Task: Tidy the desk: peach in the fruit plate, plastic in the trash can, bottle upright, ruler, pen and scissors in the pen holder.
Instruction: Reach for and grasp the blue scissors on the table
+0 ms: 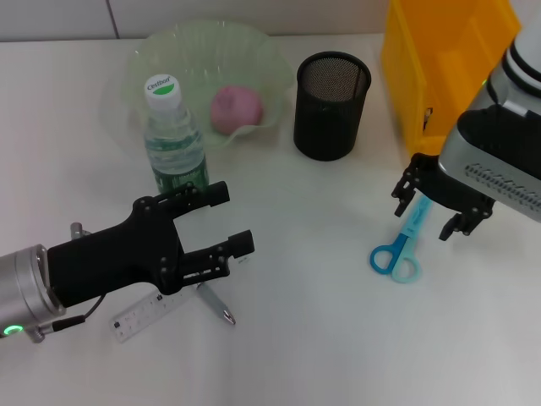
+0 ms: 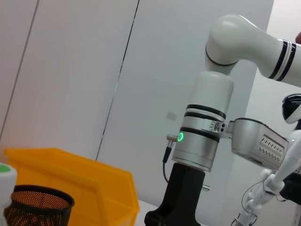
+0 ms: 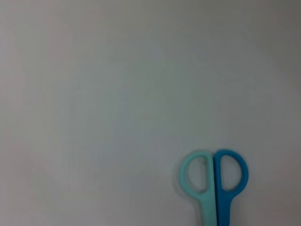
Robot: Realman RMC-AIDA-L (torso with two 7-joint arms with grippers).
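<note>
The pink peach (image 1: 236,108) lies in the pale green fruit plate (image 1: 169,52). A water bottle (image 1: 173,139) with a white cap stands upright in front of the plate. My left gripper (image 1: 230,222) is open, hovering just in front of the bottle and above the clear ruler (image 1: 144,317) and the pen (image 1: 215,304). Blue scissors (image 1: 398,251) (image 3: 215,181) lie on the table at the right; my right gripper (image 1: 431,205) is open directly over their blade end. The black mesh pen holder (image 1: 330,105) (image 2: 36,205) stands behind. The bottle is plastic.
A yellow bin (image 1: 444,63) (image 2: 80,181) stands at the back right beside the pen holder. The white table (image 1: 321,338) stretches between the two arms. In the left wrist view the right arm (image 2: 207,127) rises beyond the bin.
</note>
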